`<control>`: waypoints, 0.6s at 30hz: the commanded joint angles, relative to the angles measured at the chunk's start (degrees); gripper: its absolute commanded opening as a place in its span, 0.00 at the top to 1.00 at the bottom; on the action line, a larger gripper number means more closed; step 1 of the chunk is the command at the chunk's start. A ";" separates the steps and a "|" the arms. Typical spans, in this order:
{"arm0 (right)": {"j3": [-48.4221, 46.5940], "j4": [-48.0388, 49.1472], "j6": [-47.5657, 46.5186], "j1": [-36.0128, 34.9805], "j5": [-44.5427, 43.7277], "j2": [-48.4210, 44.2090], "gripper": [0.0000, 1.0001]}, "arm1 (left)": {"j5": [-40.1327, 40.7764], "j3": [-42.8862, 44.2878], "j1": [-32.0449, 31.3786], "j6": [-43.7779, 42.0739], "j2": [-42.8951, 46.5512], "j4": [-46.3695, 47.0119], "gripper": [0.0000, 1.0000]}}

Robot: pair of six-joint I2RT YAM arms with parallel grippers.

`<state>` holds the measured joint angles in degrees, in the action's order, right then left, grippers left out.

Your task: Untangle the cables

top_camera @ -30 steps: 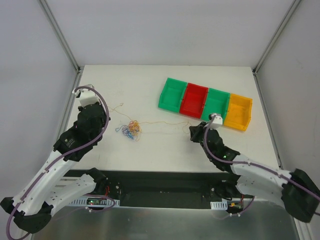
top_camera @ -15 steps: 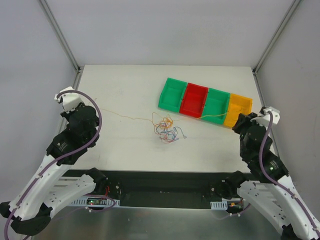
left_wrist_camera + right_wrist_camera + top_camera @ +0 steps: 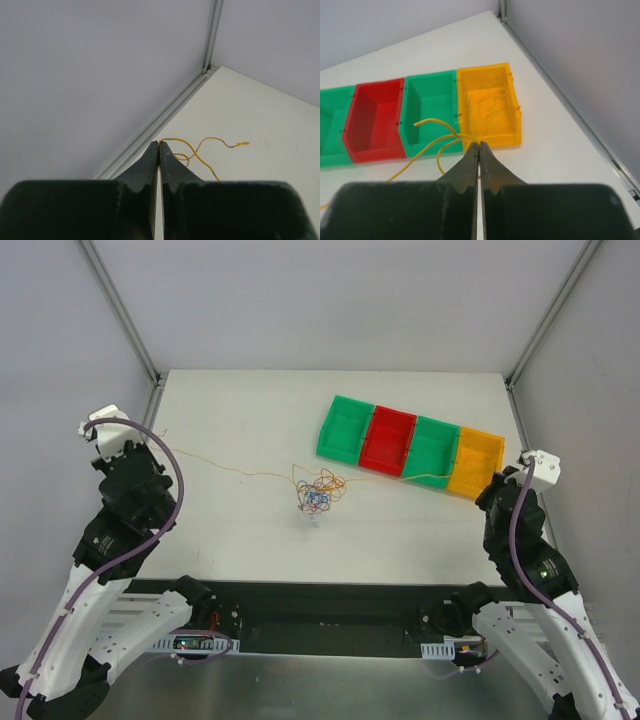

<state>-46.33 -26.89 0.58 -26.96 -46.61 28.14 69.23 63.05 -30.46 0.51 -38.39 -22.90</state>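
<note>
A small knot of cables point(image 3: 318, 492) — orange, blue and red loops — hangs above the middle of the tabletop point(image 3: 230, 530), with a faint shadow just on its near side. A thin yellow strand point(image 3: 225, 469) stretches from the knot toward the left edge, reaching the left gripper point(image 3: 143, 446). On the other side it passes the near rims of the green bin point(image 3: 433, 447) and orange bin point(image 3: 476, 462) to the right gripper point(image 3: 493, 483). A red bin point(image 3: 391, 440) and another green bin point(image 3: 347, 428) complete the row — all four side by side.

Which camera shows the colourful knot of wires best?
The top view: it shows the whole knot hanging above the table, strands running out both ways. The left wrist view shows only a yellow strand pinched in shut jaws. The right wrist view shows its own yellow strand pinched too. Neither shows the knot.
</note>
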 commanded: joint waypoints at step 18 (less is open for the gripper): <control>14.96 38.76 7.33 -11.09 54.87 26.25 0.74 | -70.44 34.77 1.01 27.26 -15.57 5.14 1.00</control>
<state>-25.36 4.10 10.04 -35.92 4.95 52.05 13.67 95.70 -29.89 22.20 -49.41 -19.00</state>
